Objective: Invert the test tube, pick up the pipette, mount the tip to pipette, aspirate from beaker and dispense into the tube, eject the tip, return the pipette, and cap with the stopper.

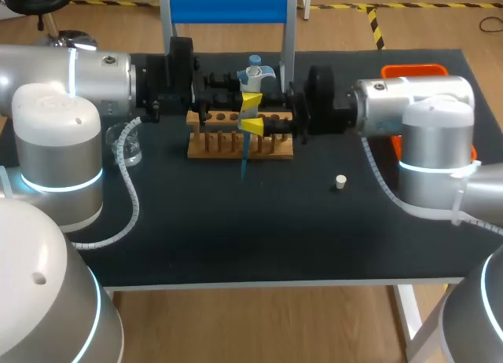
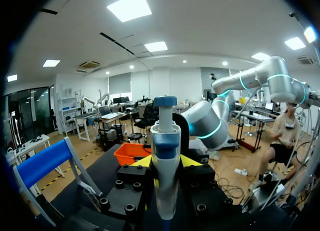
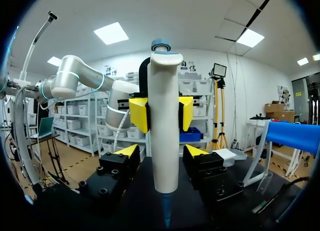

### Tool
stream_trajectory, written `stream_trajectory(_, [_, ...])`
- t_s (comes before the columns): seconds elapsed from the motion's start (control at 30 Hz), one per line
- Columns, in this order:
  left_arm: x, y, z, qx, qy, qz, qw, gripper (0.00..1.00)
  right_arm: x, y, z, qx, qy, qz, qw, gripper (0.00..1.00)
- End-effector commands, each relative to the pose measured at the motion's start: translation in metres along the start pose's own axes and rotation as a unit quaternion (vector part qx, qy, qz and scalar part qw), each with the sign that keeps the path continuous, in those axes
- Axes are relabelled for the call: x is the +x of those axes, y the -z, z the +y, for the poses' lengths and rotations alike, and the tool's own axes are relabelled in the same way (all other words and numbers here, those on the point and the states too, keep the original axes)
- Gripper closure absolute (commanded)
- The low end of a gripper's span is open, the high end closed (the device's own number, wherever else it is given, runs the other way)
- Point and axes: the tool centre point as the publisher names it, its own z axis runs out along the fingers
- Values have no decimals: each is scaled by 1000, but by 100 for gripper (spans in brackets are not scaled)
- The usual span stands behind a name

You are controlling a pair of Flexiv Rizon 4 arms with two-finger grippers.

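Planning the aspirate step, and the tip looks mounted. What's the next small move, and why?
Probably the right tool closes on the pipette, then the left tool opens to hand it over. The left tool grips the pipette, the blue tip is on, and the right tool stands open around it, so it seems ready to take hold.

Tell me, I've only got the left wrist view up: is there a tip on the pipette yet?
Observer: Yes, the right wrist view shows a blue tip on the pipette, pointing down.
Operator: Where do I aspirate from?
Observer: The beaker stands left of the wooden rack.
Operator: And for capping?
Observer: The stopper lies on the table, right of the rack.
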Motion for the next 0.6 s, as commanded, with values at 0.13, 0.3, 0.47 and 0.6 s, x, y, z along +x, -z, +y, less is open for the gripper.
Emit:
stream_trajectory(0.13, [0, 0, -1, 0, 0, 0, 1000, 100, -1, -2, -1, -3, 1, 4, 1000, 50])
stream_trajectory(0.3, [0, 0, -1, 0, 0, 0, 1000, 100, -1, -4, -1, -4, 2, 7, 1000, 53])
stream_trajectory(0.47, [0, 0, -1, 0, 0, 0, 1000, 100, -1, -4, 0, -5, 2, 9, 1000, 58])
stream_trajectory(0.6, [0, 0, -1, 0, 0, 0, 1000, 100, -1, -5, 0, -5, 3, 9, 1000, 100])
